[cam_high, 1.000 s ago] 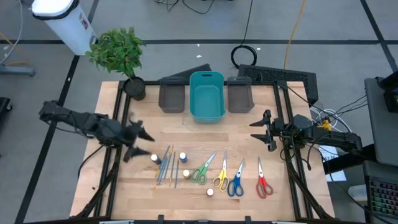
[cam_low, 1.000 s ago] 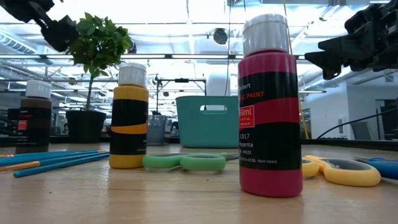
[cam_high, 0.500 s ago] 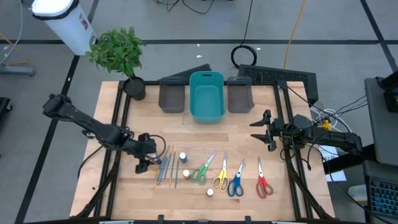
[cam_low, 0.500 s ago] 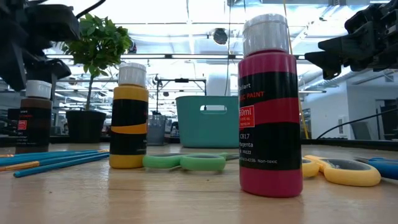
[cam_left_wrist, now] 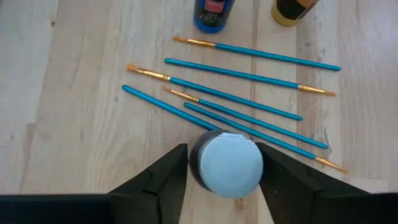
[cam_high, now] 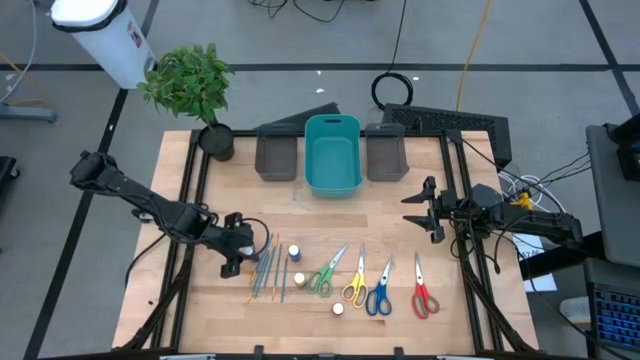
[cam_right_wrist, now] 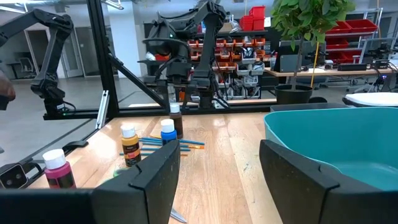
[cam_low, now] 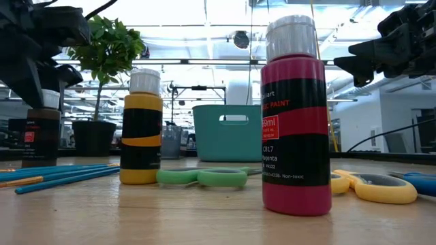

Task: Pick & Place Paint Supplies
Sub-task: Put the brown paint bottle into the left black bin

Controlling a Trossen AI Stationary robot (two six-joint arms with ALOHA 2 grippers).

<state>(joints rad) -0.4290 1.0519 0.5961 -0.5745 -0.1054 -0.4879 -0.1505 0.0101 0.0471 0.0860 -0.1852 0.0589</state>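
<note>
A brown paint bottle (cam_low: pixel 35 136) with a white cap (cam_left_wrist: pixel 227 164) stands upright on the table, left of several teal brushes (cam_high: pixel 265 268). My left gripper (cam_high: pixel 243 256) is down over it and shut on its cap. Beyond the brushes stand a blue bottle (cam_high: pixel 297 253) and two white-capped ones (cam_high: pixel 299 280). To their right lie scissors with green (cam_high: pixel 325 272), yellow (cam_high: pixel 355 281), blue (cam_high: pixel 380 291) and red (cam_high: pixel 422 293) handles. My right gripper (cam_high: pixel 408 208) waits open at the table's right edge. My left gripper pinches the brown bottle's white cap (cam_left_wrist: pixel 205 168) between its two fingers (cam_left_wrist: pixel 171 177), one on either side. The fingers come slanting down from the table's left. The bottle stands upright with its base on the table.
A teal bin (cam_high: pixel 332 155) stands at the far edge between two dark grey bins (cam_high: pixel 278 156) (cam_high: pixel 385 153). A potted plant (cam_high: pixel 200 90) stands at the far left corner. In the low view a yellow bottle (cam_low: pixel 142 136) and a magenta bottle (cam_low: pixel 295 122) stand close.
My left gripper has come down, tipping steeply downward over the brown bottle. Its fingers have narrowed from wide apart onto the cap. In the low view the bottle has shifted a little sideways and stays upright.
</note>
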